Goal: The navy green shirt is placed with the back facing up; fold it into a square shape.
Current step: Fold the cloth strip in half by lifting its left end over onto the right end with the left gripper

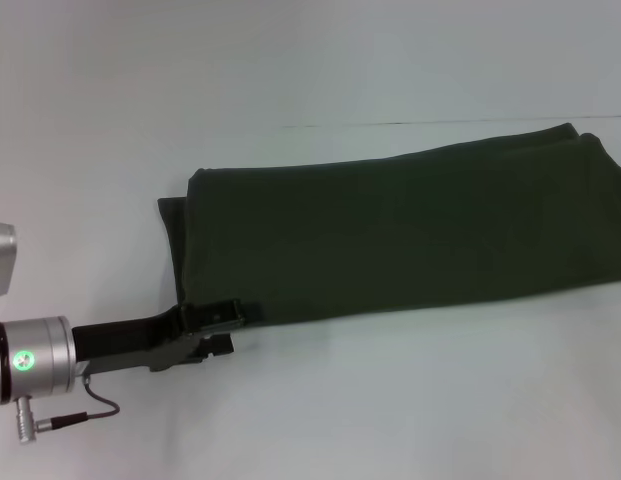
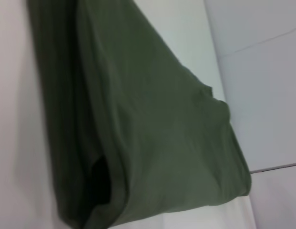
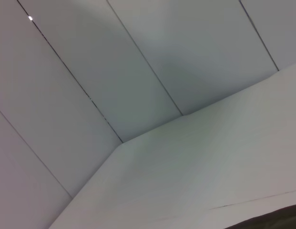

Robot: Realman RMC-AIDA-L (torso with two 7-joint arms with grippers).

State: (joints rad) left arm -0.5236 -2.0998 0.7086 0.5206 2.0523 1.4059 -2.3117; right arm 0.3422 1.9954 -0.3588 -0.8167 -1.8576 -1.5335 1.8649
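Observation:
The navy green shirt [image 1: 400, 235] lies flat on the white table, folded into a long band that runs from the middle left to the right edge of the head view. It fills much of the left wrist view [image 2: 152, 129]. A dark sliver of it shows in the right wrist view [image 3: 276, 220]. My left gripper [image 1: 228, 330] is low at the shirt's near left corner, its jaws apart, with the upper finger at the cloth's edge. The shirt is not lifted. My right gripper is out of view.
The white table [image 1: 410, 400] spreads in front of and to the left of the shirt. A pale panelled wall [image 3: 114, 62] stands behind the table. The left arm's silver wrist [image 1: 30, 360] and its cable sit at the lower left.

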